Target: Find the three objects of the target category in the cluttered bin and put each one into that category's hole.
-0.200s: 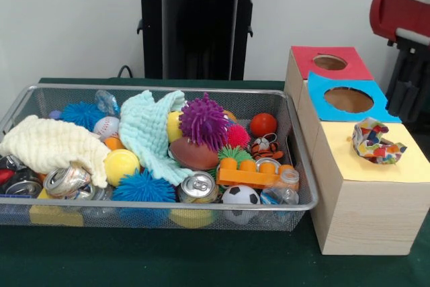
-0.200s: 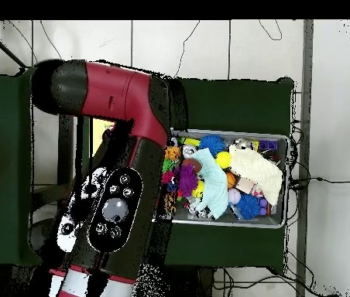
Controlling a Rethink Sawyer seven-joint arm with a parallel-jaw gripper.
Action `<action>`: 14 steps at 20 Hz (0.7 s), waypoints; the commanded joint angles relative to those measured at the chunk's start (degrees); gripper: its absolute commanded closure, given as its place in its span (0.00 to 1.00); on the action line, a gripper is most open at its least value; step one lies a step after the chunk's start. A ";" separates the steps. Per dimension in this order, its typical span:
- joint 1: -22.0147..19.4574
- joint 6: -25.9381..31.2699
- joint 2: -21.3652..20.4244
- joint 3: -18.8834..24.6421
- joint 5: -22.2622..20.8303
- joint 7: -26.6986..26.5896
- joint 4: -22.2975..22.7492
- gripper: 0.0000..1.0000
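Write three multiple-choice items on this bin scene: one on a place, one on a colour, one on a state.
1. Where does the crumpled colourful wrapper lie?
A. in the wire bin
B. on the yellow top of the wooden box
C. in the blue hole

2. What colour surrounds the farthest hole in the front view?
A. red
B. green
C. white

3. How is the blue hole?
A. covered by a cloth
B. plugged by a ball
C. open

Answers: 1 B, it rests on the yellow panel. 2 A, the panel is red. 3 C, nothing covers it.
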 commanded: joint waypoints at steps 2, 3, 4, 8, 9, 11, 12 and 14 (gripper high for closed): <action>-2.49 -3.16 3.54 6.70 -1.46 6.04 4.32 1.00; -2.54 -3.33 3.48 6.79 -1.45 5.90 4.57 1.00; -2.56 -3.48 3.43 6.90 -1.44 5.80 4.84 1.00; -2.51 -4.63 3.30 7.09 -1.60 5.52 6.08 1.00; -2.62 -4.97 3.34 7.22 -1.66 5.27 6.27 1.00; -2.77 -5.30 3.29 7.38 -1.79 4.92 6.79 1.00; -2.79 -5.41 3.19 7.48 -1.85 4.73 7.12 1.00; -2.77 -5.76 2.62 7.90 -1.92 4.14 8.29 1.00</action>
